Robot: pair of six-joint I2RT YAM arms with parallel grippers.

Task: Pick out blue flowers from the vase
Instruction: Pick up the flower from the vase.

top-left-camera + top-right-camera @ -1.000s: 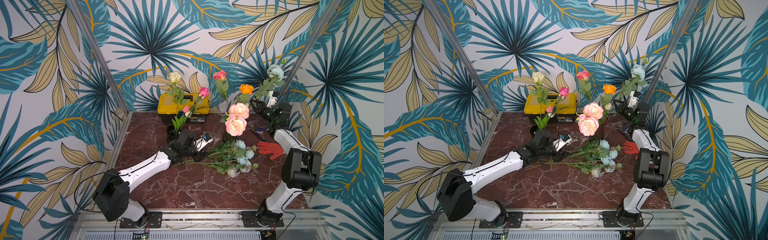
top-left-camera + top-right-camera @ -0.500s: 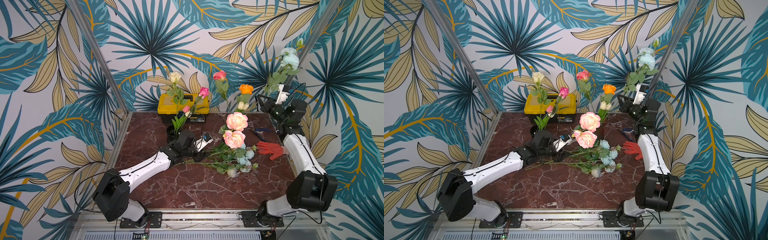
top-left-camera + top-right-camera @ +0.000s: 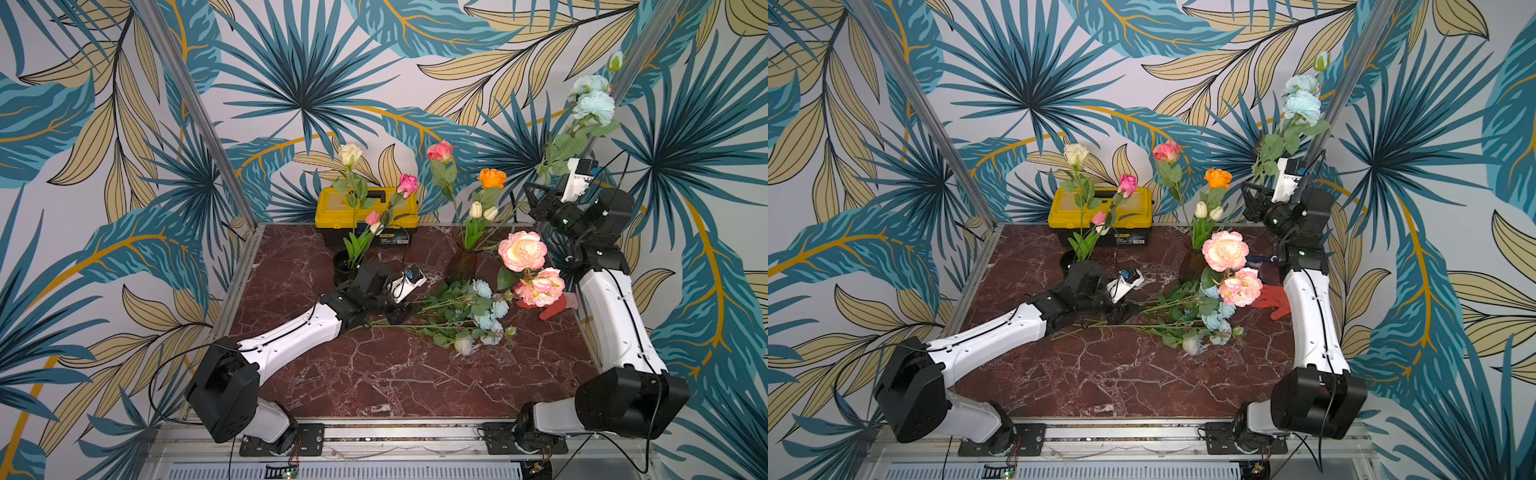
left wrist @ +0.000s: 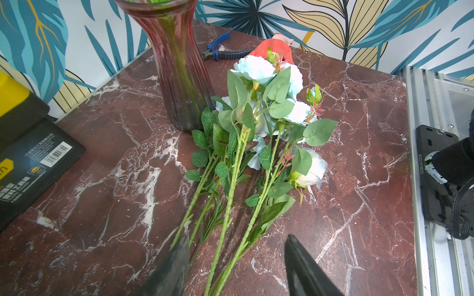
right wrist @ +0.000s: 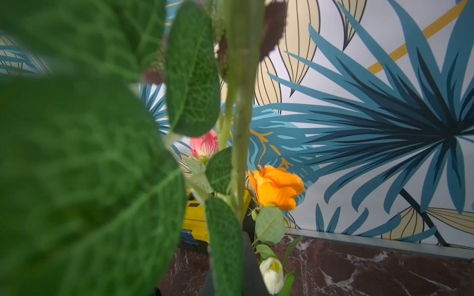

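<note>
Blooms on the raised ruffled pale-aqua blue flowers [image 3: 593,106]: two, plus one bud, right gripper [image 3: 534,193] pinching the stem. Left gripper [image 4: 236,238] gapes over the leafy blue-bloomed pile [image 4: 238,133] lying flat.

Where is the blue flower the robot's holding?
In both top views the held blue flower is high in the air at the back right corner, its stem pinched in the right claw, above and right of the orange rose.

A flower bunch [image 3: 482,309] lies on the table [image 3: 374,374] before the vase [image 3: 462,266], with the toolbox [image 3: 328,208] behind the pot [image 3: 343,266].
</note>
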